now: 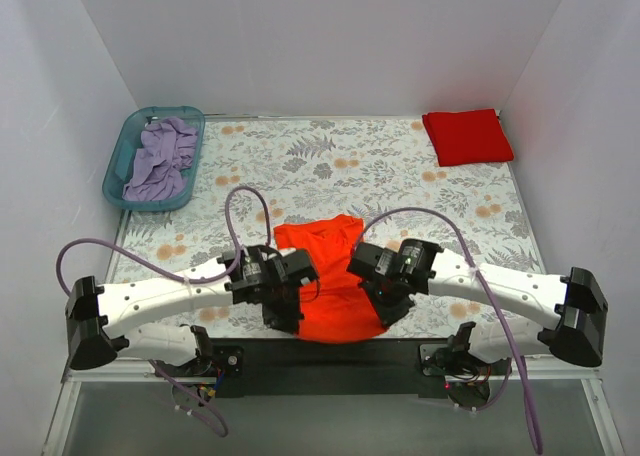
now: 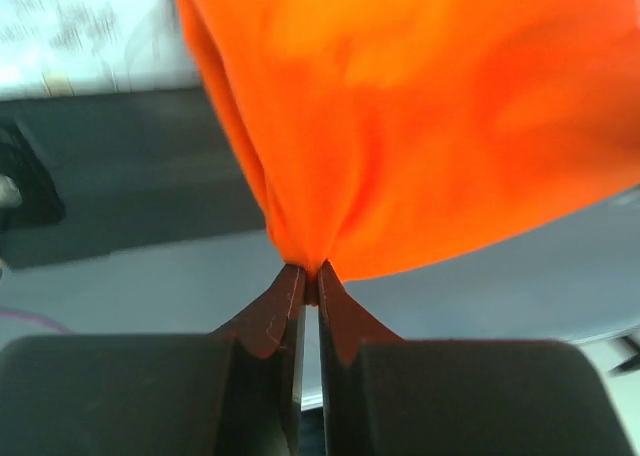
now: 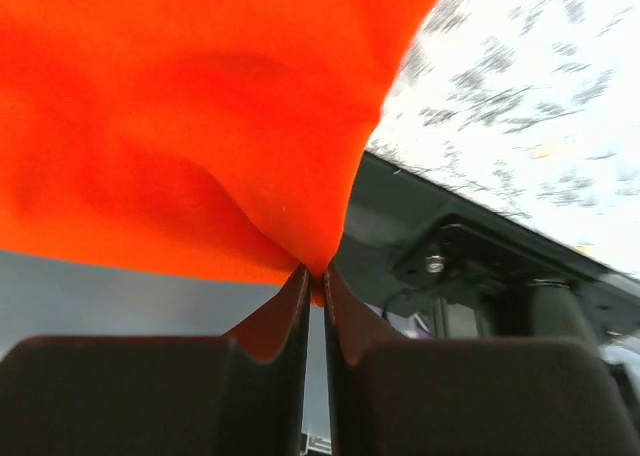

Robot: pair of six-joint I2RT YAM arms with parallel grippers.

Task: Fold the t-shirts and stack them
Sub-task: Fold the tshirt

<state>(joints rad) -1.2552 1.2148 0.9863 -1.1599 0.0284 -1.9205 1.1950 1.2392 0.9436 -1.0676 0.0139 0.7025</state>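
Orange t-shirt is hanging over the near edge of the flowered table, between your two arms. Open tabletop is stretching beyond it. The red t-shirt is lying folded at the far right corner. The teal basket, far left, is holding a lilac cloth. Your left gripper and right gripper are each pinching the orange t-shirt, tips almost touching.

There are one orange t-shirt, one red t-shirt, one basket, one purple cloth.
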